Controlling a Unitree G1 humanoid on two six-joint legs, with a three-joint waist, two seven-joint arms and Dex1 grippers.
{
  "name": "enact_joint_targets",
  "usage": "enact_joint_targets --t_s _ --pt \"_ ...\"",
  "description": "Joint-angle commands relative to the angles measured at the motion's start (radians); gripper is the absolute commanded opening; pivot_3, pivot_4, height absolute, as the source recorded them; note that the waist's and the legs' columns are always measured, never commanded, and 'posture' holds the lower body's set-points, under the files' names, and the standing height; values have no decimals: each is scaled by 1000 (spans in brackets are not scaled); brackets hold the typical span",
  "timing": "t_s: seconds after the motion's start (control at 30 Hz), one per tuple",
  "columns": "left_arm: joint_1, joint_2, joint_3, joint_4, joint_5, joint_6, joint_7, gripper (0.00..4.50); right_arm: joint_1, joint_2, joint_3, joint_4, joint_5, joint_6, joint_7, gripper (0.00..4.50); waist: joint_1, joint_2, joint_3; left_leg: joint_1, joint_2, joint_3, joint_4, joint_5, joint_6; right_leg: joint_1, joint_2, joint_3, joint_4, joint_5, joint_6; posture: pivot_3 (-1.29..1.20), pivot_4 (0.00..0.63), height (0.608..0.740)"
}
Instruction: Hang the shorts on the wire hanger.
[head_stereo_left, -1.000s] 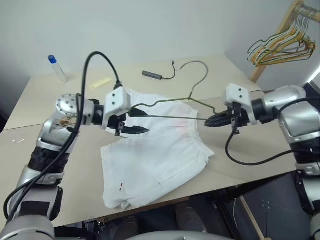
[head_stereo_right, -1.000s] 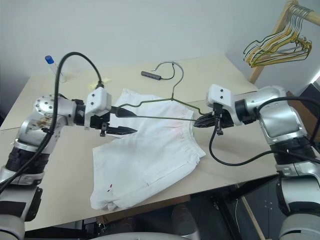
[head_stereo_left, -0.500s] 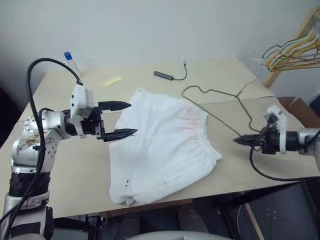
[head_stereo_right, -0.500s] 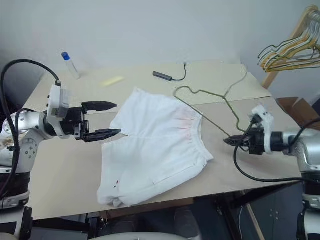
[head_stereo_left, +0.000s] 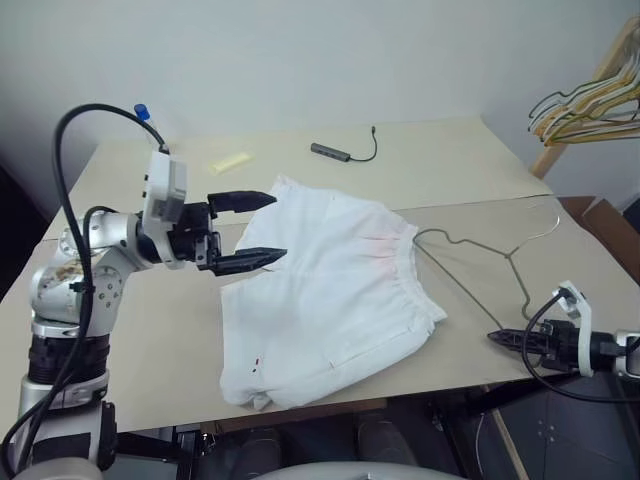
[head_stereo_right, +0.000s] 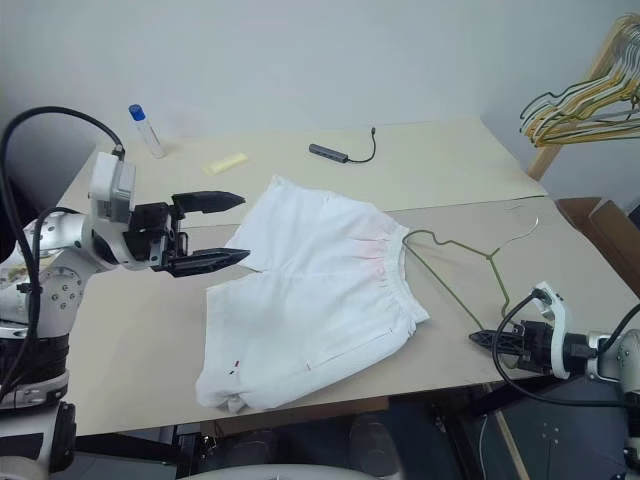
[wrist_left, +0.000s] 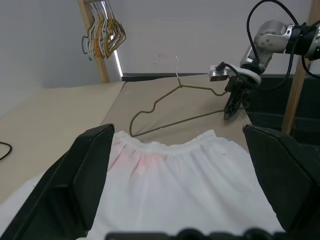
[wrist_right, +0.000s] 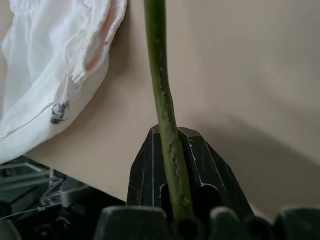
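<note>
Your left gripper (head_stereo_left: 250, 228) hangs spread wide above the shorts' (head_stereo_left: 325, 285) far-left leg, holding nothing; the shorts lie flat mid-bench (head_stereo_left: 440, 170), hems toward the left. Your right gripper (head_stereo_left: 503, 339) is clamped on the wire hanger (head_stereo_left: 478, 252) at the bench's front-right edge; the hanger lies just beside the waistband.

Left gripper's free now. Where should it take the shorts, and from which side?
Judging by how they lie, grip the gathered waistband of the shorts at the corner nearest the wire hanger, coming from above. The cloth lies flat on the table; that thick elastic edge gives the open left gripper something to pinch.
</note>
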Motion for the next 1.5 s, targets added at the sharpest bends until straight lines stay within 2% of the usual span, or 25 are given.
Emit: enact_joint_targets --t_s 0.03,0.53,0.93,1.33,1.5 --pt "-35 -1 -16 5 -2 -7 -7 4464 -4 -18 -30 -7 34 4 10 0 -3 0 0 0 0 0 0 0 0 0 0 0 0 0 0 -142 0 740" --pt "-67 -1 -50 33 10 -23 -23 4464 -86 4 52 57 17 -13 7 0 -7 0 0 0 1 1 0 0 0 0 1 0 -1 0 0 -137 0 740" --pt "-56 4 -49 24 14 -26 -20 4464 -156 -13 193 81 5 -36 96 0 -4 0 0 0 1 0 0 0 0 0 2 0 -1 0 0 -118 0 740" --pt "-30 27 -30 9 15 -29 -30 4464 -387 65 308 309 -96 -132 107 0 -4 0 0 0 2 -1 0 0 0 0 2 0 -1 1 0 -98 0 740" --pt "-1 52 -5 -11 7 -25 -22 4464 -405 44 405 311 -133 -145 206 0 4 0 0 0 1 -2 0 0 0 0 2 0 -1 1 0 -77 0 740"
